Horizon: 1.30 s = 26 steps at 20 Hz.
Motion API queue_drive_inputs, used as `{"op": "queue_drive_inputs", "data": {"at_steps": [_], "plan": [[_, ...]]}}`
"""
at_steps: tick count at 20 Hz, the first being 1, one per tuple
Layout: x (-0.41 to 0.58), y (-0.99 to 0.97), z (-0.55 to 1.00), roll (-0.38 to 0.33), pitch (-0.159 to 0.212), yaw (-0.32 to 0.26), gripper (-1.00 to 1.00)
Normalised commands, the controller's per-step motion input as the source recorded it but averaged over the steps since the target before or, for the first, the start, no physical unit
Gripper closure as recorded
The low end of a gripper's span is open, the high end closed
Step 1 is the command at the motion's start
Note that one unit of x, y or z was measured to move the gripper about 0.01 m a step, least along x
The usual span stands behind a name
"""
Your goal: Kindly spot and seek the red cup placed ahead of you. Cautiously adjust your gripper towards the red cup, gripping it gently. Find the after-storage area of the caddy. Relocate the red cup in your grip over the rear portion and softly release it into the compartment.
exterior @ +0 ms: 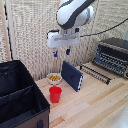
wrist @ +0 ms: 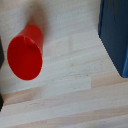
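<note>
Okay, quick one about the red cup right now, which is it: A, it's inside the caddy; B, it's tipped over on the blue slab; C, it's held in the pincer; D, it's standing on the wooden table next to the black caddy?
D: the red cup stands upright on the wooden table just beside the caddy, while the pincer hangs above it with nothing between its fingers.
</note>
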Motion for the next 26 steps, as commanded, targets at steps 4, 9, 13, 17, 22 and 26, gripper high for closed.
{"op": "queue_drive_inputs", "data": {"at_steps": [4, 9, 13, 17, 22, 26], "plan": [[-0.338, 0.31, -0.21, -0.041, 0.005, 0.043, -1.00], [-0.328, 0.35, -0.20, -0.052, 0.003, 0.032, -1.00], [-0.209, 0.26, -0.24, -0.040, 0.000, 0.033, -1.00], [-0.117, 0.16, -0.31, -0.021, 0.000, 0.041, -1.00], [-0.147, 0.10, -0.35, -0.001, 0.000, 0.037, -1.00], [-0.202, 0.10, -0.36, 0.000, 0.011, 0.031, -1.00]]}}
